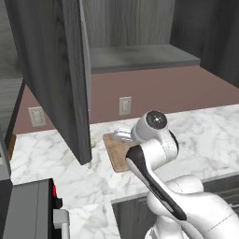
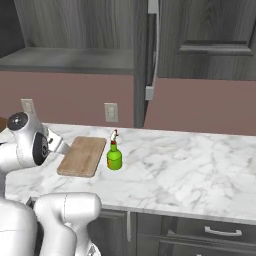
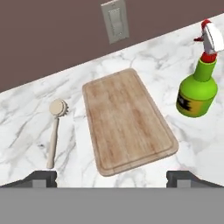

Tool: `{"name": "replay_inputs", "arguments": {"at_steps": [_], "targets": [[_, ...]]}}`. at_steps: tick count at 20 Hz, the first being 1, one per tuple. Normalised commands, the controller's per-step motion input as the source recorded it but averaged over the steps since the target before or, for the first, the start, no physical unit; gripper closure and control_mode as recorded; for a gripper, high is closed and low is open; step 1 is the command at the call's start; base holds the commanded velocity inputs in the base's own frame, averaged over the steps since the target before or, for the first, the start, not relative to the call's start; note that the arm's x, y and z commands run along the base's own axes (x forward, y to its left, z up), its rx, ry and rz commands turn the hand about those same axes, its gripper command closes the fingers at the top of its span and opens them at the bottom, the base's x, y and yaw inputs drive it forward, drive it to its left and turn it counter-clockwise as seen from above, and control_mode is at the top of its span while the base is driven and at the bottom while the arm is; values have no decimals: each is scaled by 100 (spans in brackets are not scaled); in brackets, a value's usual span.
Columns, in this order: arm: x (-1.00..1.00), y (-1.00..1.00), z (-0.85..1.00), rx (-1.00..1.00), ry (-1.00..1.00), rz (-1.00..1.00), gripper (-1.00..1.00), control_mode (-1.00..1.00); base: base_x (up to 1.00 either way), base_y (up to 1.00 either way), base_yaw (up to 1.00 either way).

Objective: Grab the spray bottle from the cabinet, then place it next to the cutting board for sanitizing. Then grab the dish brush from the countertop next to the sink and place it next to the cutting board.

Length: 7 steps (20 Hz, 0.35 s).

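The gripper [image 3: 111,177] hangs above the counter [image 3: 192,140] with fingers spread wide and nothing between them. The green spray bottle [image 3: 197,89] stands just right of the light-brown wooden cutting board [image 3: 127,120], and the cream dish brush [image 3: 55,131] lies on its other side. Both look placed; a careless sweep of the arm could topple that upright bottle.

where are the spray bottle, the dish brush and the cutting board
spray bottle [image 3: 197,92]: hand view, on its green body
dish brush [image 3: 57,107]: hand view, on its round head
cutting board [image 3: 127,119]: hand view, on the middle of its wooden face
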Motion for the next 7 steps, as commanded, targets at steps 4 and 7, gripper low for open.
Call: {"name": "replay_inputs", "arguments": {"at_steps": [4, 7], "targets": [[-68, -20, 100, 2, -6, -2, -100, -100, 0, 0, 0], [-68, -31, 100, 1, 0, -4, -100, -100, 0, 0, 0]]}}
